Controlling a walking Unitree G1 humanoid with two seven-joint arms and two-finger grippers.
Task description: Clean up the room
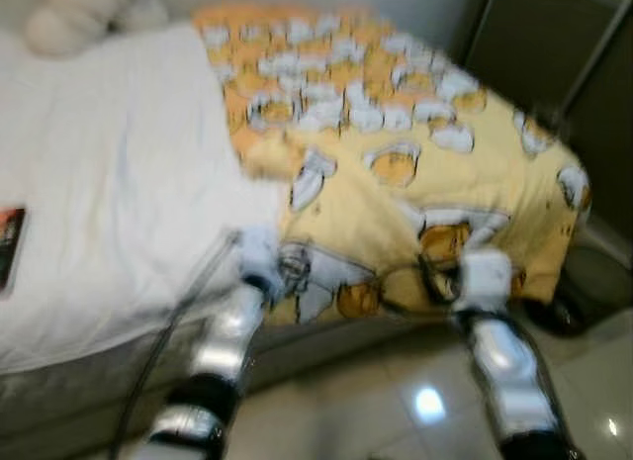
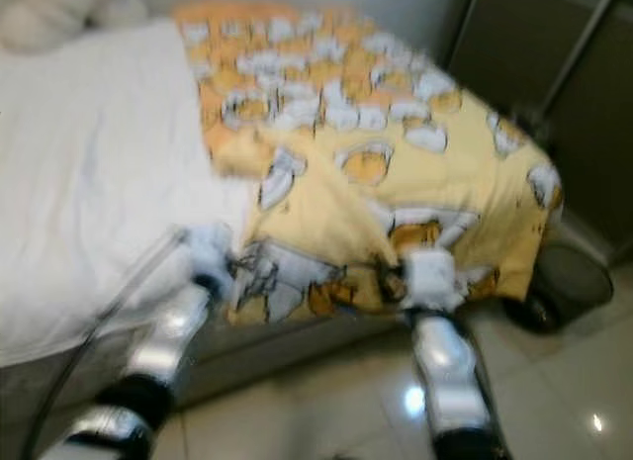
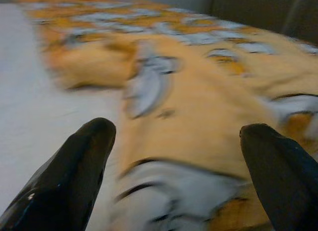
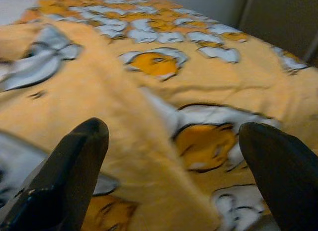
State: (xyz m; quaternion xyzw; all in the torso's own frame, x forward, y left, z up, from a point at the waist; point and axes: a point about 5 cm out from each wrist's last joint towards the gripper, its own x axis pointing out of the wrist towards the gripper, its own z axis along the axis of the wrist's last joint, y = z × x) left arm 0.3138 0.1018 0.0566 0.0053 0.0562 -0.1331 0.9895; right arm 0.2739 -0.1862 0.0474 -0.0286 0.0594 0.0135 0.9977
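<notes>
Yellow cartoon-print blanket (image 1: 396, 173) covers the bed's right half, its near edge draped over the side toward the floor. White sheet (image 1: 109, 183) bare on the left. Left gripper (image 3: 174, 136) & right gripper (image 4: 174, 136) both w/ fingers spread wide, holding nothing, just above the blanket's near edge. Views blurred.
</notes>
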